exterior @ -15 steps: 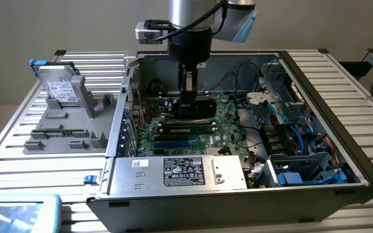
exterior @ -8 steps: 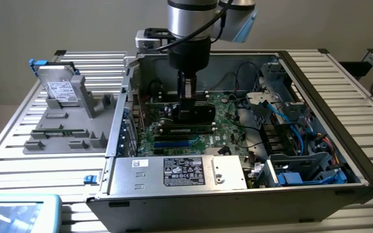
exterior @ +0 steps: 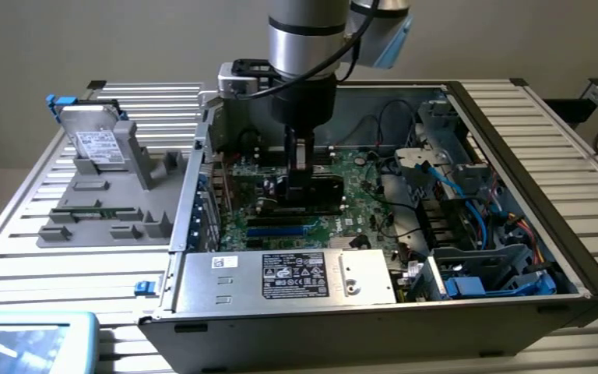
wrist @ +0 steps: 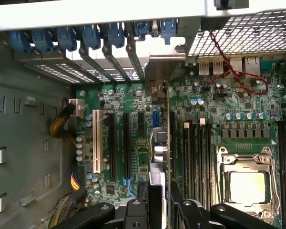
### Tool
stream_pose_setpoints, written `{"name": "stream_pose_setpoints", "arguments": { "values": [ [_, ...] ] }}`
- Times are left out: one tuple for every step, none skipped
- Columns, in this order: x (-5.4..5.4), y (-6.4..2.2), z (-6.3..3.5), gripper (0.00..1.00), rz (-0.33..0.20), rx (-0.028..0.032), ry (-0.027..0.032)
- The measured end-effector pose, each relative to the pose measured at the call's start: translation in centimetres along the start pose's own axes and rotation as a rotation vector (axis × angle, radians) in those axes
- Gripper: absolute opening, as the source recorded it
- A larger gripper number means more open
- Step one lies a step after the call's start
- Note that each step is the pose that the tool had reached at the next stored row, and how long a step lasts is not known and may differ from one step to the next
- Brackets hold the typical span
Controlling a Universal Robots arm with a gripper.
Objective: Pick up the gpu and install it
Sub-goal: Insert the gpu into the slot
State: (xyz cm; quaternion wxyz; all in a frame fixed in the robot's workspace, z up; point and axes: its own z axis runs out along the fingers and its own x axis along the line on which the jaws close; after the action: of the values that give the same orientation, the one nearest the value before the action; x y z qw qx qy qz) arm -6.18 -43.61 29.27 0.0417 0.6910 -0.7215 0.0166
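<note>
no words or nos. clear enough to read. black label [exterior: 293, 275] on the silver box [exterior: 205, 290] has tiny white print & signs, too small. white label [exterior: 99, 146] on the drive [exterior: 85, 118] has print, can't read it.

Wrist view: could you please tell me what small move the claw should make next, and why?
Probably ease the gpu straight down toward the motherboard: the claw grips it edge-on, parallel to the black slots; whether it is seated cannot be told.
</note>
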Motion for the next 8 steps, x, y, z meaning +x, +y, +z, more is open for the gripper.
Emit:
{"name": "stream_pose_setpoints", "arguments": {
  "values": [
    [0.03,0.01,0.15,0.28,0.0,-0.0001,-0.0014],
    [0.08,0.03,0.29,0.28,0.001,-0.0002,-0.0028],
    [0.15,0.02,0.43,0.28,0.001,-0.0002,-0.0046],
    [0.24,0.03,0.57,0.28,0.001,-0.0004,-0.0069],
    [0.31,0.03,0.69,0.28,0.001,-0.0004,-0.0089],
    [0.38,0.04,0.79,0.28,0.001,-0.0005,-0.0107],
    [0.46,0.05,0.88,0.28,0.001,-0.0005,-0.0126],
    [0.54,0.07,0.95,0.28,0.002,-0.0007,-0.0141]
  ]
}}
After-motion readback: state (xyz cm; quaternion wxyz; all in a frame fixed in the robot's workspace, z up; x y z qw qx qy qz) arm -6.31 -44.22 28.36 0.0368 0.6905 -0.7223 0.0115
